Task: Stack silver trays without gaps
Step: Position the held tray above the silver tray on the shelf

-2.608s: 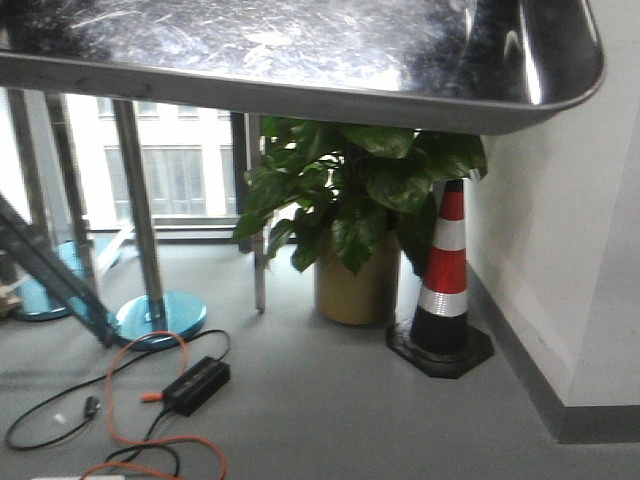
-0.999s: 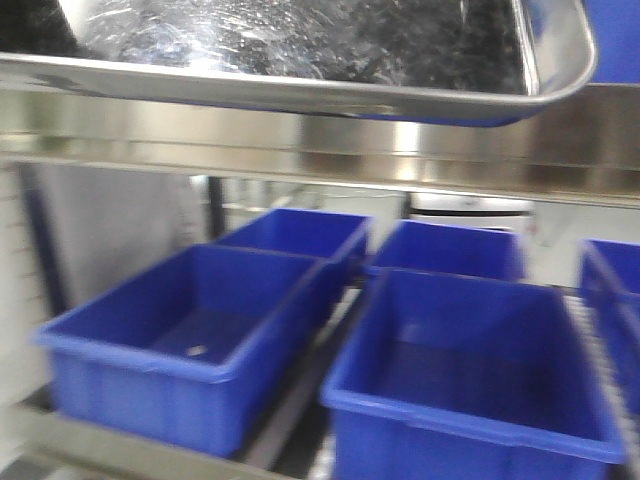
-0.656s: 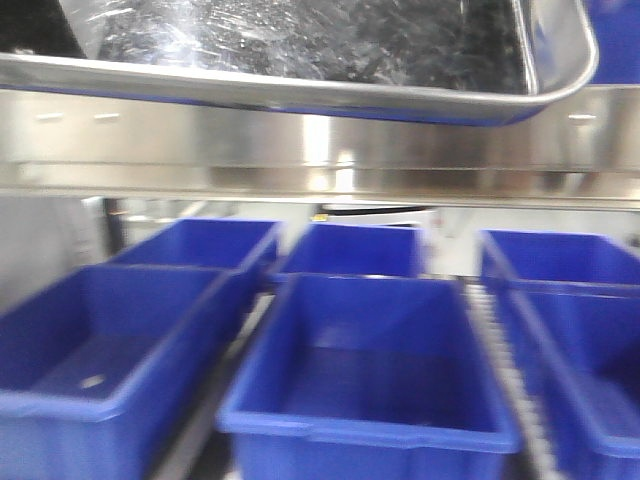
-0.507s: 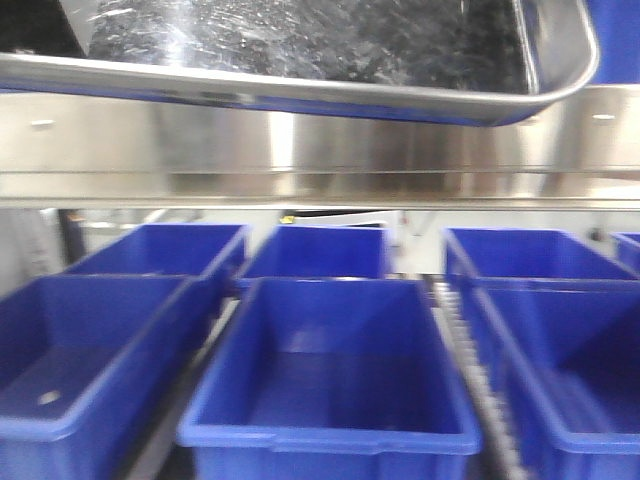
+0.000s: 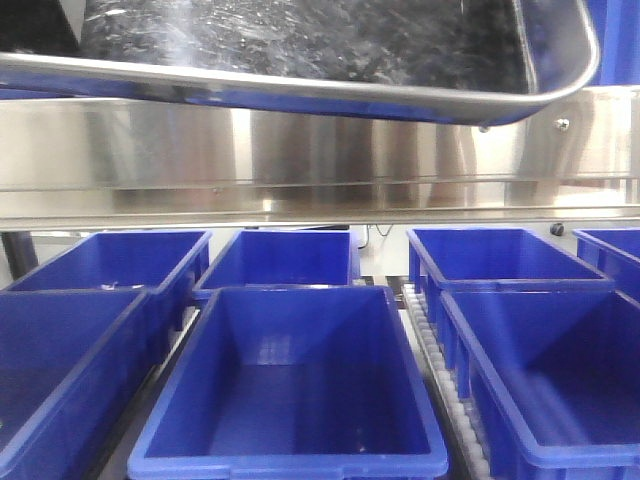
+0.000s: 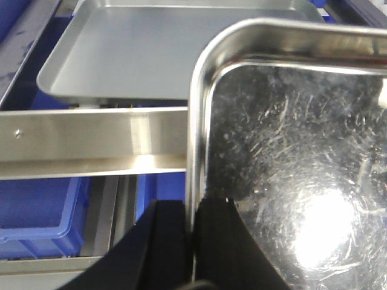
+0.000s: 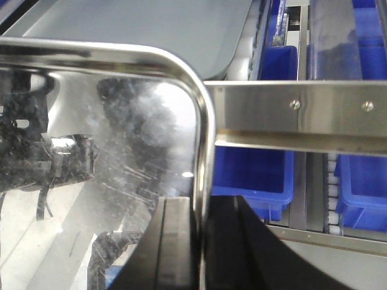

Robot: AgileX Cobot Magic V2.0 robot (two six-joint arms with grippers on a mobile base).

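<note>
I hold one silver tray (image 6: 290, 169) between both arms; its scratched mirror bottom fills the right of the left wrist view. My left gripper (image 6: 192, 241) is shut on its left rim. On the opposite side, the right gripper (image 7: 202, 241) is shut on the right rim of the same tray (image 7: 109, 133). From the front camera this tray (image 5: 300, 90) spans the top of the picture, seen from below its rim. Another silver tray (image 6: 157, 54) lies flat beyond the steel rail, empty, and shows too at the top of the right wrist view (image 7: 151, 24).
A long flat steel rail (image 5: 320, 150) with screws runs crosswise just behind and below the held tray, also seen as the rail (image 7: 302, 115). Under it stand several open blue bins (image 5: 290, 390) in rows on a roller shelf, with more bins (image 7: 254, 175) to the right.
The front view swung from a floor with a plant and a traffic cone to the shelf of blue bins, now square-on. The held tray stayed at the top throughout.
</note>
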